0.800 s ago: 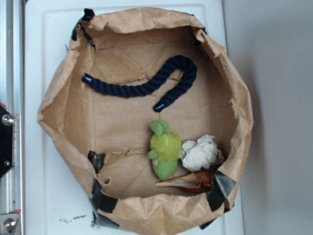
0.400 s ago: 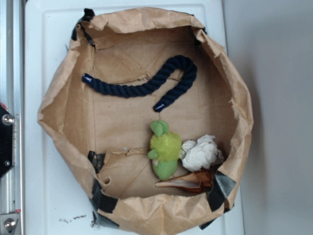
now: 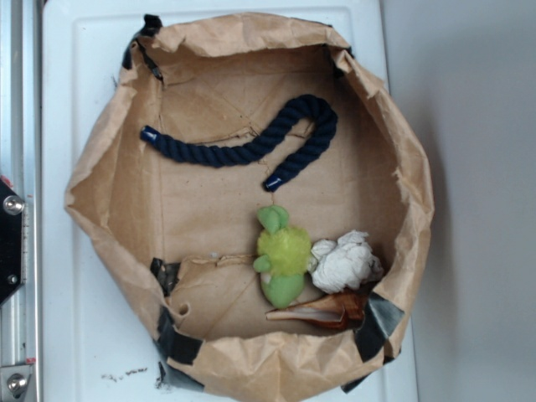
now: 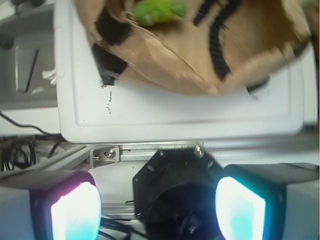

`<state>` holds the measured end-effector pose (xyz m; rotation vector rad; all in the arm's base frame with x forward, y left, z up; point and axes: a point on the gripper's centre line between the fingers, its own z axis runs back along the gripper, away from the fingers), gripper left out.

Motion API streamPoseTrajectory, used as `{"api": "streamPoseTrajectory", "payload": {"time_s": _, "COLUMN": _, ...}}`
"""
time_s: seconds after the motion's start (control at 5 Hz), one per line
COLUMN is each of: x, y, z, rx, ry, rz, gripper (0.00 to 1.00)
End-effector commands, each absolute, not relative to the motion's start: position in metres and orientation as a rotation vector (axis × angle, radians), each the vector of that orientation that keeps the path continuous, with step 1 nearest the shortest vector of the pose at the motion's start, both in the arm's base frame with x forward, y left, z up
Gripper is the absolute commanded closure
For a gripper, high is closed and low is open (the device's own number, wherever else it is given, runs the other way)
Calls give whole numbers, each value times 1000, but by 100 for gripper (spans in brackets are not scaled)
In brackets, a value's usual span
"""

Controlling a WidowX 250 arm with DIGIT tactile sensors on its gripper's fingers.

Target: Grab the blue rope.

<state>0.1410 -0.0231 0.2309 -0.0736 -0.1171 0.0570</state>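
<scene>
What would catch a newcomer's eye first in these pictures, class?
The blue rope curving across the upper part of the brown paper bag stands out most. Below it, a bright green plush toy lies beside a crumpled white wad. In the wrist view, the gripper's two glowing pads stand apart.

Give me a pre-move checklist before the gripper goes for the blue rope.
1. Rope in view, lying in the paper bag: ok.
2. Rope free of other items; green toy sits just below its lower end, apart: ok.
3. Gripper open, nothing between its pads: ok.
4. Gripper over the rope: not ok; it is outside the bag, over the base.
5. Bag wall along the approach: cannot tell.
</scene>
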Motion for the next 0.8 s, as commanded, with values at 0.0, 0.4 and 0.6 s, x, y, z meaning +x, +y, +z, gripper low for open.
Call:
{"api": "streamPoseTrajectory", "payload": {"time_s": 0.0, "x": 163, "y": 6, "z": 224, "rx": -38, "ry": -198, "rz": -1, "gripper": 0}}
{"api": "streamPoseTrajectory", "payload": {"time_s": 0.4, "x": 211, "y": 7, "z": 210, "rx": -18, "ry": -182, "rz": -105, "gripper": 0}}
{"api": "streamPoseTrajectory", "payload": {"time_s": 0.6, "x": 249, "y": 11, "z": 202, "rx": -10, "ry": -190, "rz": -105, "gripper": 0}}
